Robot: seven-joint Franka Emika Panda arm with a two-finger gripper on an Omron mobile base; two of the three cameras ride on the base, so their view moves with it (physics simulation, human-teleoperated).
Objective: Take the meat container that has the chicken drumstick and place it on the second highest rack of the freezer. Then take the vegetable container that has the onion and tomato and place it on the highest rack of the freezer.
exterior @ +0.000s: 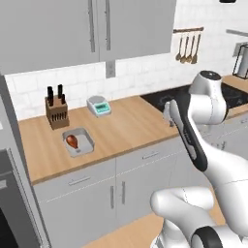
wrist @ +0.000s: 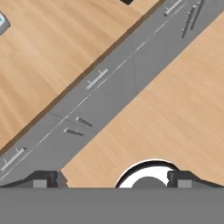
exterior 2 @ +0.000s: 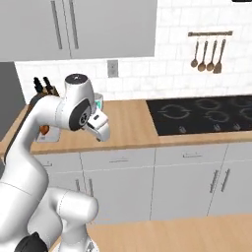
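**Kitchen counter, arm raised above cabinet fronts**

Wooden countertop point(exterior: 131, 121) over grey cabinets point(exterior: 121, 184), white tiled wall behind. The chicken drumstick point(exterior: 72, 141) lies in a grey tray point(exterior: 79, 143) near the knife block point(exterior: 56, 109) and scale point(exterior: 99, 105). Black cooktop point(exterior 2: 202, 114) lies rightward. Gripper point(wrist: 113, 179) spread wide, holding nothing.

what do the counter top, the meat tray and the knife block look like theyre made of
Counter top: looks like wood, light brown with a fine grain and a matte finish. Meat tray holding the chicken drumstick: pale grey and smooth, plastic or metal, the render leaves it open. Knife block: darker brown, wood-like, with black handles sticking up.
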